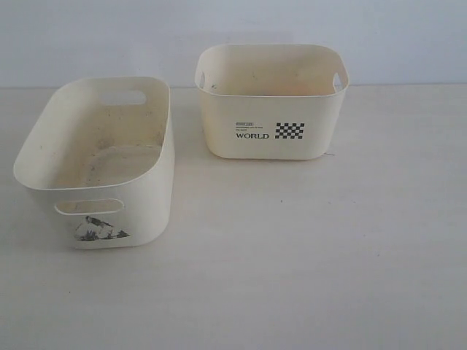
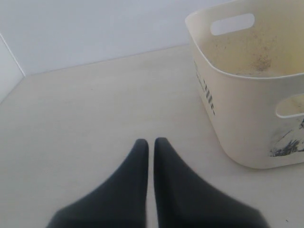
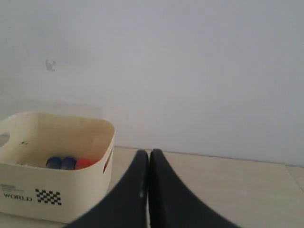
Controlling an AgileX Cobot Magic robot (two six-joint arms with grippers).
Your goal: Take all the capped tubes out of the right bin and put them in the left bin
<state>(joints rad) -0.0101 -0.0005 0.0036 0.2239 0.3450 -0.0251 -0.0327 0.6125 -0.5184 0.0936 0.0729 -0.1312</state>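
The right bin (image 1: 271, 124), a cream tub printed "WORLD" with a checkered patch, stands at the back of the table. In the right wrist view the right bin (image 3: 57, 190) shows the capped tubes (image 3: 69, 163) inside: two blue caps and an orange-red one. The left bin (image 1: 102, 175), longer with slot handles and a dark sketch print, sits at the left and looks bare inside; it shows as the left bin (image 2: 256, 109) in the left wrist view. My left gripper (image 2: 151, 141) is shut with a thin slit, holding nothing, apart from that bin. My right gripper (image 3: 149, 153) is shut and empty, beside the WORLD tub. Neither gripper shows in the exterior view.
The bins stand on a pale table (image 1: 306, 248) with a light wall (image 1: 87, 36) behind. A table edge and corner (image 2: 19, 78) appears in the left wrist view.
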